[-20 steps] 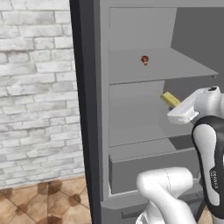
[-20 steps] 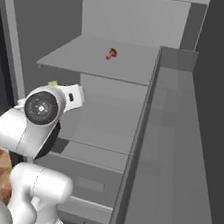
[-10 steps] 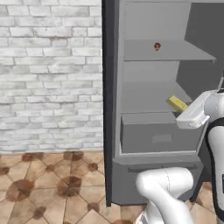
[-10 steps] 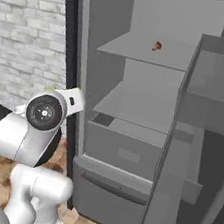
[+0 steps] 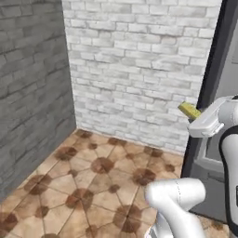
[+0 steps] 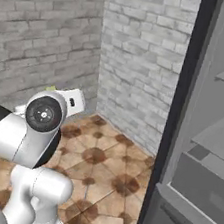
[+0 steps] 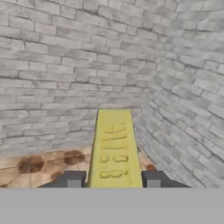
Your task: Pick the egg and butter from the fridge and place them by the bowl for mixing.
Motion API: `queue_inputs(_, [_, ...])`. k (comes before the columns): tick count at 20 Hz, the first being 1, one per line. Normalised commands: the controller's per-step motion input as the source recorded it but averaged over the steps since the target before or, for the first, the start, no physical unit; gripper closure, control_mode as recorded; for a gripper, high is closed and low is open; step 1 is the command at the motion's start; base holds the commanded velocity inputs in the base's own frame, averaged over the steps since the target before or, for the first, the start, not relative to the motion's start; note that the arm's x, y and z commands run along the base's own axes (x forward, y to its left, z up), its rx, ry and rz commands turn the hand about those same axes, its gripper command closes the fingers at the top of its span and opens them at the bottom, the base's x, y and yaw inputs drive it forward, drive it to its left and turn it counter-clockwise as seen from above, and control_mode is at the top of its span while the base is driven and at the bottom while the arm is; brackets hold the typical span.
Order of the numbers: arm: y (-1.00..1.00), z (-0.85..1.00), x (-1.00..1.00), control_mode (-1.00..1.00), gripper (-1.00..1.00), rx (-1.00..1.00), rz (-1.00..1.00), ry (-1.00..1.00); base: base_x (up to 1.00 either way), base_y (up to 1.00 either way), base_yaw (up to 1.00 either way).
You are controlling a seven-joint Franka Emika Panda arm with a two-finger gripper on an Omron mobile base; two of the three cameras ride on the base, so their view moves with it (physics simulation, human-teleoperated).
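Since half a second ago the base has swung round, so both base views have slid off the fridge interior and onto the brick corner of the room; that is the cameras turning, not the things shifting. From where I sit, the claw (image 7: 113, 180) is clamped on the butter (image 7: 113, 151): in the hand view the yellow stick runs straight out between the two dark fingertips (image 7: 72, 179), with raised lettering on its top face, pointing at the corner where two brick walls (image 7: 65, 65) meet. In the left base view I see the butter (image 5: 189, 110) poking out ahead of the white hand, held up in the air over the patterned tile floor (image 5: 93, 181), just beside the dark door edge of the fridge (image 5: 211, 93). In the right base view the fridge (image 6: 205, 147) stands open on the right with grey shelves and a lower drawer showing, while the arm's wrist sits at the left; a sliver of yellow at its top may be the butter (image 6: 50, 89), though it is too small to be sure.
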Motion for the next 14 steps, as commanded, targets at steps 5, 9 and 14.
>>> queue_inputs(5, [0.00, 0.00, 0.00, 1.00, 1.00, 0.00, 0.00, 0.00, 0.02, 1.00, 0.58])
queue_inputs(9, [0.00, 0.00, 0.00, 1.00, 1.00, 0.00, 0.00, 0.00, 0.52, 1.00, 0.45])
queue_inputs(14, [0.00, 0.00, 0.00, 1.00, 1.00, 0.00, 0.00, 0.00, 0.88, 0.95, 0.43])
